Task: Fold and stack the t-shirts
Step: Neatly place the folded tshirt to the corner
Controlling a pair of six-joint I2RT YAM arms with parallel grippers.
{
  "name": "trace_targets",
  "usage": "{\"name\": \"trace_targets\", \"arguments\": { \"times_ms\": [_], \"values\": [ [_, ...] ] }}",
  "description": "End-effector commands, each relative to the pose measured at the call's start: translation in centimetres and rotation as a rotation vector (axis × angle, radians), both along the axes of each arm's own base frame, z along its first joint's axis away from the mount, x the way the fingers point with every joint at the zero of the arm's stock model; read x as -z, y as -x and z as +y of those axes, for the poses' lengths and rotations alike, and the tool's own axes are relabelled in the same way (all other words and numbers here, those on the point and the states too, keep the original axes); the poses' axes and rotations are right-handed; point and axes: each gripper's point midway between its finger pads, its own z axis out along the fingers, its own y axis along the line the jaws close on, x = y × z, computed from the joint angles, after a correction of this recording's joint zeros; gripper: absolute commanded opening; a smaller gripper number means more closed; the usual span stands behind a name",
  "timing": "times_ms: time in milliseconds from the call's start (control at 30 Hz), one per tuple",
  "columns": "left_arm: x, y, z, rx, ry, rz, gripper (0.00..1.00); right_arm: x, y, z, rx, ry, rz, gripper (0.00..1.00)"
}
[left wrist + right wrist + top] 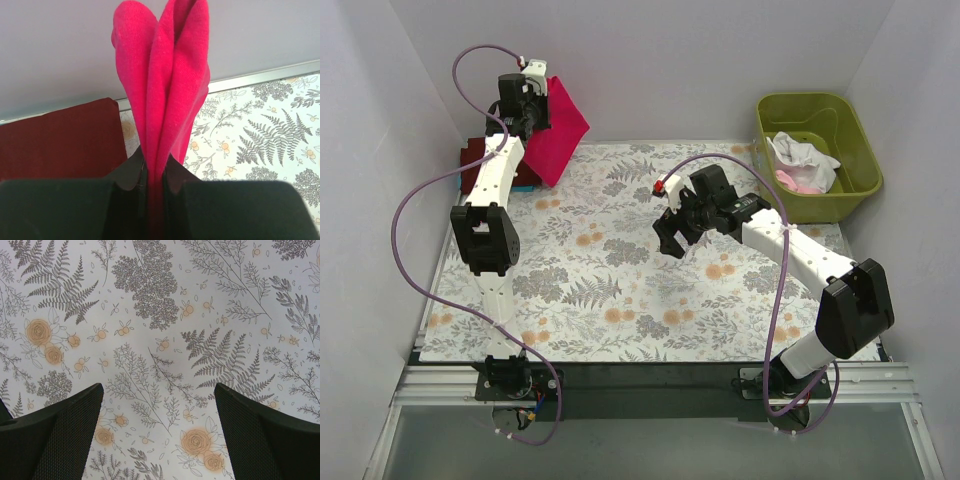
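My left gripper [532,112] is shut on the crimson red t-shirt [558,128] and holds it lifted at the far left corner; in the left wrist view the folded red cloth [162,90] hangs pinched between the jaws. A folded dark maroon t-shirt [478,158] lies under it at the far left, also seen in the left wrist view [60,137]. My right gripper [677,238] is open and empty above the floral cloth at mid table; its fingers [55,435] frame bare cloth. White and pale pink shirts [802,165] lie bunched in the tub.
The olive-green tub [850,130] stands at the far right corner. The floral table cloth [620,280] covers the table. White walls close in on the left, back and right. A blue item [525,185] peeks from under the maroon shirt.
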Motion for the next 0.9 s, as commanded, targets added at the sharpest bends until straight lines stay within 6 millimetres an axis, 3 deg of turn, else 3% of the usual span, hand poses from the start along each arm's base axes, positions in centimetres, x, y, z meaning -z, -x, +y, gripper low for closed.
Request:
{"name": "trace_targets", "arguments": {
  "times_ms": [0, 233, 367, 400, 533, 867],
  "values": [
    [-7.0, 1.5, 0.6, 0.007, -0.012, -0.133, 0.0, -1.2, 0.0, -0.4, 0.003, -0.014, -0.037, 0.98],
    [-6.6, 1.2, 2.1, -0.002, -0.027, -0.129, 0.0, -1.0, 0.0, -0.5, 0.006, -0.008, -0.035, 0.98],
    [-5.1, 0.6, 2.4, -0.002, -0.029, -0.11, 0.0, -0.6, -0.2, -0.5, 0.01, 0.002, -0.031, 0.98],
    [-5.0, 0.4, 4.6, -0.038, -0.03, -0.109, 0.0, -0.7, -0.3, -0.4, 0.009, 0.0, -0.032, 0.98],
    [-4.9, -0.2, 5.8, -0.048, -0.036, -0.121, 0.0, -0.6, -0.5, -0.2, 0.008, 0.001, -0.029, 0.98],
    [-2.0, -1.8, 9.2, -0.081, -0.073, -0.098, 0.0, -0.3, -1.1, 0.3, 0.007, 0.004, -0.017, 0.98]
  ]
}}
